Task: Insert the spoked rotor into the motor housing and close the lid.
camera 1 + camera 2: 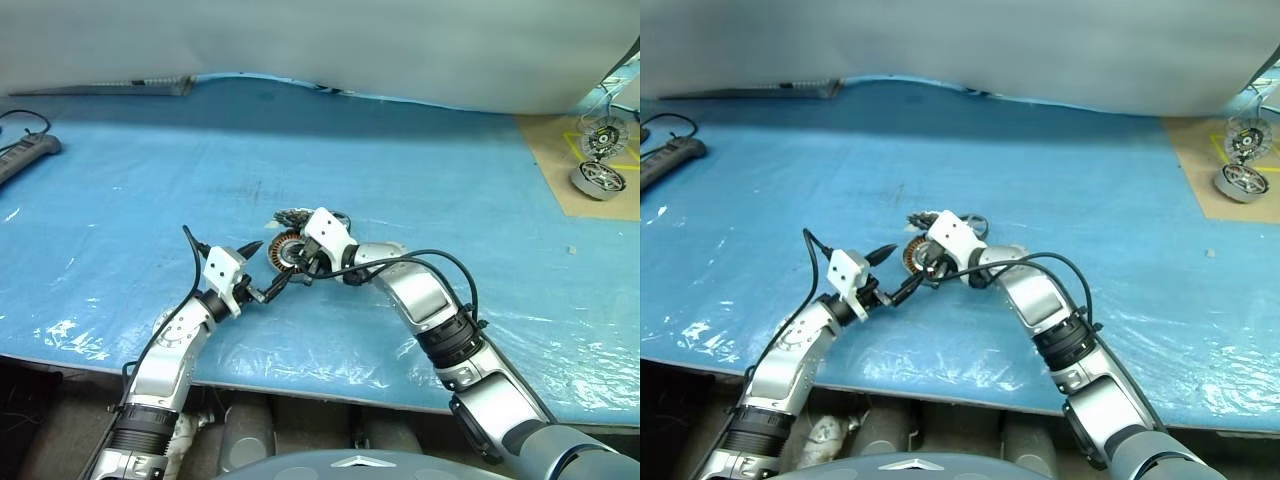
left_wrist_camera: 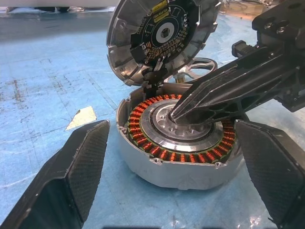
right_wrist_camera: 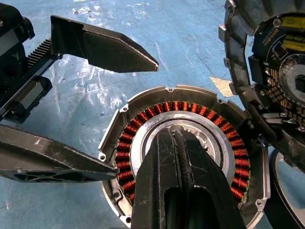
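Though a yellow label marks the upright lid (image 2: pixel 159 33), its writing is unreadable. The clenched right gripper (image 3: pixel 180 138) presses the motor housing (image 2: pixel 183 160) centre. The released left gripper (image 2: pixel 167 162) flanks the housing; a spoked rotor (image 2: pixel 198 67) lies beyond.

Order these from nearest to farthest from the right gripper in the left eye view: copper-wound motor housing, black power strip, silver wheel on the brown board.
1. Copper-wound motor housing, under the right gripper, table centre.
2. Black power strip, far left edge.
3. Silver wheel, far right on the brown board.
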